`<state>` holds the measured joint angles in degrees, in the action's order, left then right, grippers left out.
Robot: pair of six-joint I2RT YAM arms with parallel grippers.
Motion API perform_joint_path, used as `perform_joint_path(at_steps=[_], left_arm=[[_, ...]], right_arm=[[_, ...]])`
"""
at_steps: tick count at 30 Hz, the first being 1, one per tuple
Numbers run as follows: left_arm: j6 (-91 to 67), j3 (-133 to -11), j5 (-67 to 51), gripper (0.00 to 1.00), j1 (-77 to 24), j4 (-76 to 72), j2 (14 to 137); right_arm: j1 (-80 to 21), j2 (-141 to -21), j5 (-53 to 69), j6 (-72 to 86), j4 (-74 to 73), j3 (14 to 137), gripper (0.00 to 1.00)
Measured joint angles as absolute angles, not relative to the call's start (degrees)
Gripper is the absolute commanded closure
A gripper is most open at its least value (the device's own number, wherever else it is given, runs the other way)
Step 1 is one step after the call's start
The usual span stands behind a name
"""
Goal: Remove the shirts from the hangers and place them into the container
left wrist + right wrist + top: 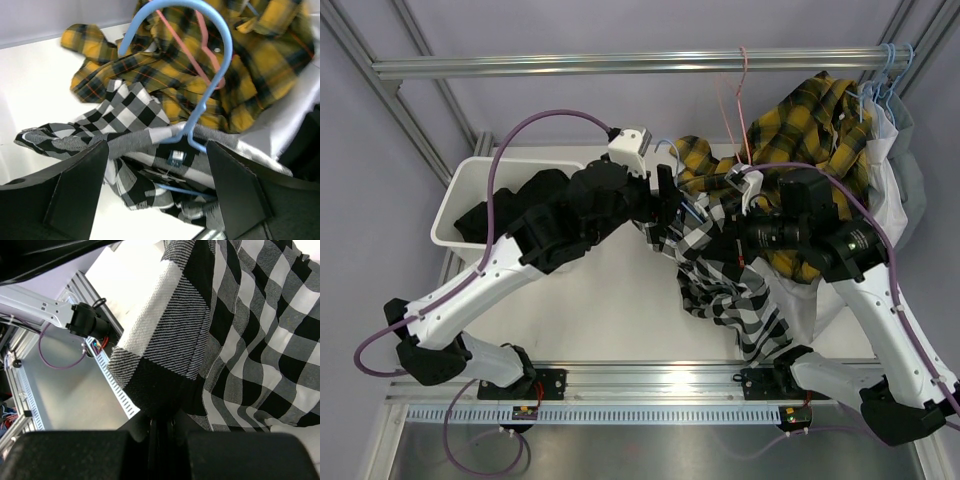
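Observation:
The black-and-white checked shirt (720,275) hangs in the middle of the table, still on a light blue hanger (222,55). My left gripper (157,185) is open, its fingers (75,192) standing on either side of the shirt's collar and the hanger's neck. My right gripper (161,422) is shut on a fold of the checked shirt (240,340). The yellow-and-black plaid shirt (810,120) lies behind on a pink hanger (207,55). A white shirt (892,190) hangs at the right. The white container (455,205) at the left holds a black shirt (520,200).
A metal rail (620,65) runs across the back, with light blue hangers (882,80) hooked at its right end and the pink hanger's hook (744,60) beside them. Frame posts stand at both sides, and a slotted rail (650,412) lines the near edge.

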<state>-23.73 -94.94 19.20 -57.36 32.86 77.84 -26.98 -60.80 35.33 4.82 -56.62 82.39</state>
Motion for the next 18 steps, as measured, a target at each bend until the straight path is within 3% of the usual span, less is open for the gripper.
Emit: perform_joint_path(at_steps=[6, 12, 18], left_arm=[[-23.7, -94.9, 21.9, 0.34, -57.9, 30.3, 79.8], [-23.5, -95.8, 23.2, 0.62, -58.7, 27.6, 80.4], [-24.0, -95.4, 23.3, 0.66, -59.0, 27.3, 81.8]], right_arm=[[-29.1, -61.4, 34.3, 4.0, -55.1, 80.2, 1.00], [-29.9, -61.4, 33.8, 3.8, -54.1, 78.9, 1.00], [-29.9, -61.4, 33.5, 3.6, -53.2, 78.5, 1.00]])
